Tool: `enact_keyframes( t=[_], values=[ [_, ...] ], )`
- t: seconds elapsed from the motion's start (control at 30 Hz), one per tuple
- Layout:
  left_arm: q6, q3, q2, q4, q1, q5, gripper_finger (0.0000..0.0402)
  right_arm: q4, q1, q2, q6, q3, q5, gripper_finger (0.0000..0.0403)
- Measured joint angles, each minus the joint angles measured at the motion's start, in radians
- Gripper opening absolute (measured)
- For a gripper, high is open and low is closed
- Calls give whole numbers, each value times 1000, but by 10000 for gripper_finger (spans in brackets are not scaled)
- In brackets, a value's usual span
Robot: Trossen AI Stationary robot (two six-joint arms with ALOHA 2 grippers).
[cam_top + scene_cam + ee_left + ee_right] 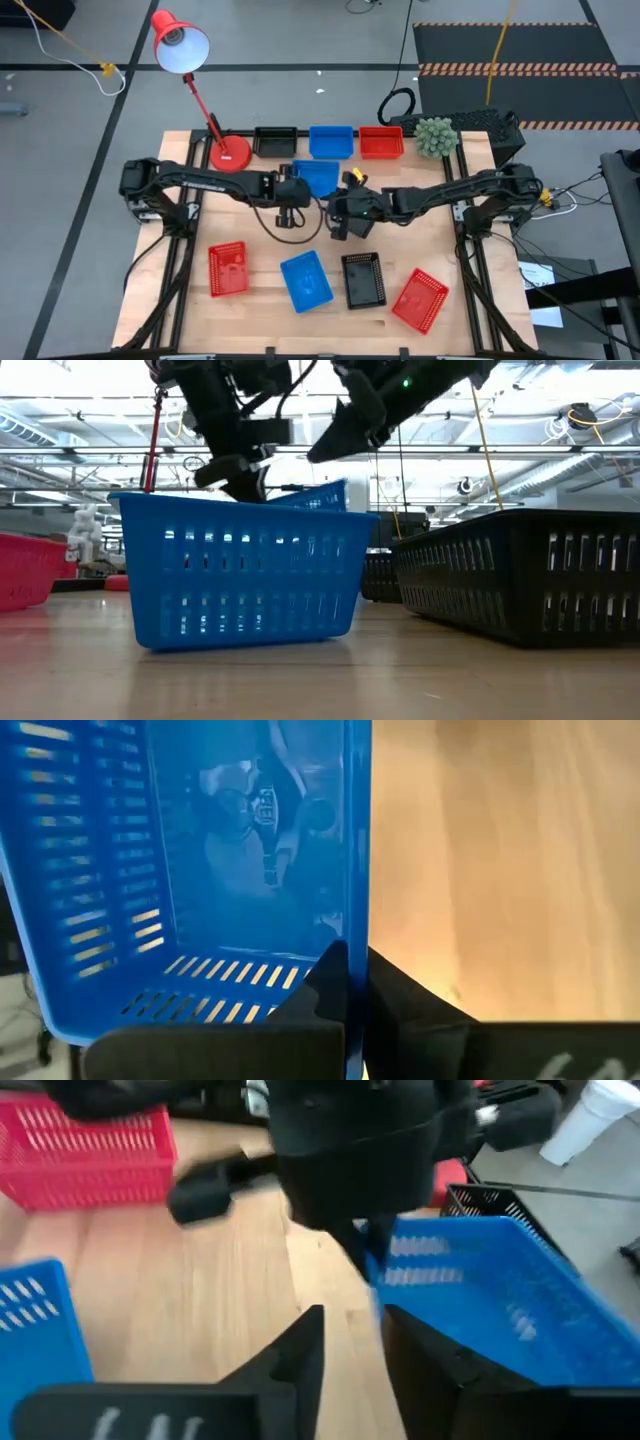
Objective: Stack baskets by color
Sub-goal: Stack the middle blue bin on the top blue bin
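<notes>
Held blue basket (318, 176): thin perforated plastic, likely light, stiff enough at the rim, smooth and apt to swivel; a wall pinch suits it. Left hand (352, 982) is clamped on one wall, basket tilted above mid-worktop (262, 300), below the back-row blue basket (331, 142). Right hand (352, 1330), fingers parted, sits just beside the basket, gripping nothing.

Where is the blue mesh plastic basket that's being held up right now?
High view: the held blue mesh plastic basket hangs mid-table, pinched by the left gripper, just in front of the back row's blue basket.
</notes>
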Motion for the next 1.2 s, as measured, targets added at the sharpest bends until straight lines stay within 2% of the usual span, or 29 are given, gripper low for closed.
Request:
enact_keyframes(
  t=[0.17, 0.37, 0.53, 0.73, 0.93, 1.1, 1.2],
  values=[
    [-1, 39, 20, -7, -21, -17, 9, -15, -26, 33, -16, 0, 0, 126],
    [-1, 41, 17, -8, -37, -28, 4, -39, -48, 45, -23, 0, 0, 122],
    [-2, 41, 17, -1, -38, -28, 17, -57, -51, 45, -38, 0, 0, 96],
    [5, 41, 15, 6, -47, -28, 6, -108, -52, 45, -61, 0, 25, 56],
    [17, 41, 11, 58, -59, -27, 24, -130, -53, 46, -85, 0, 27, 34],
    [36, 41, 11, 74, -62, -28, 8, -143, -56, 46, -95, 0, 26, 8],
    [14, 41, 11, 82, -62, -30, 10, -146, -57, 46, -112, 0, 25, 5]
  ],
)
